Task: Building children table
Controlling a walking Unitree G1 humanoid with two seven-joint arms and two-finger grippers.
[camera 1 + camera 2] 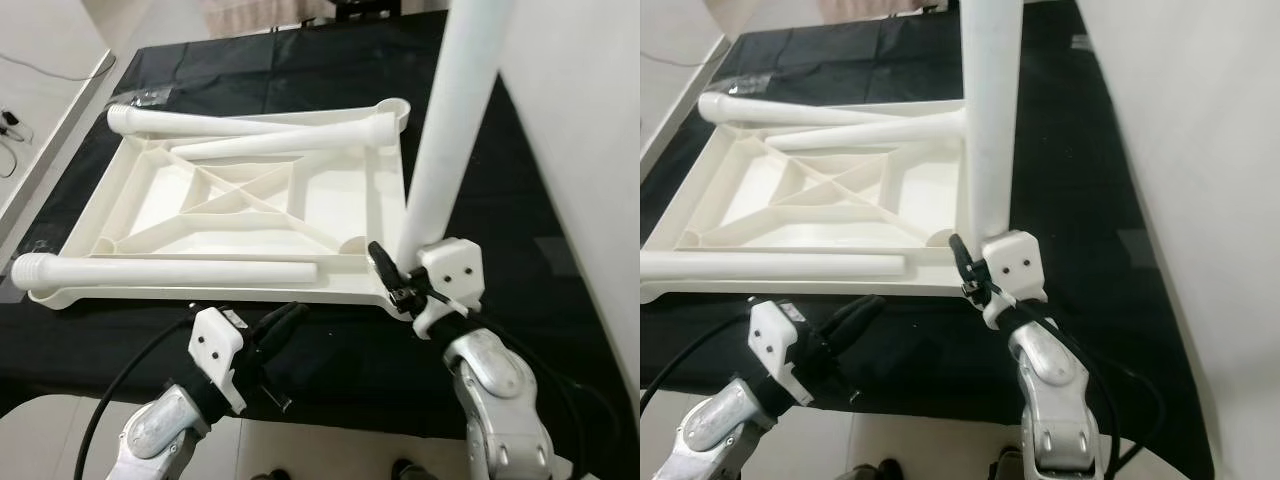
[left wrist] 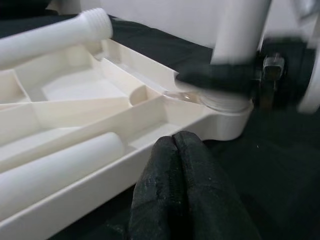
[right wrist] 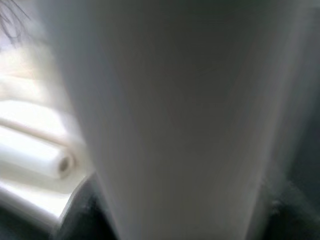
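A black cloth (image 1: 300, 70) covers the surface on which the work lies. On it rests a cream-white plastic tabletop (image 1: 150, 195), turned upside down so that its ribbed underside faces up: a raised rim runs round it and an X-shaped brace crosses the middle, with a round socket at each corner that can be seen.

Four white plastic legs can be counted. One upright leg (image 1: 455, 110) stands in the near right corner socket of the tabletop, rising out of the top of the head views. Three loose legs lie on the tabletop: one (image 1: 165, 270) along the near edge, its threaded end sticking out past the left corner, and two at the far side, one (image 1: 210, 124) with its threaded end at the far left corner and another (image 1: 270, 146) slanting just beside it toward the far right corner.

The right gripper (image 1: 395, 280) is at the base of the upright leg, its black fingers against the leg just above the socket; the right wrist view is blurred by the leg's white surface, so whether the fingers clamp it cannot be told.

The left gripper (image 2: 177, 150) hangs just before the tabletop's near edge, over the black cloth, its two fingers pressed together on nothing.
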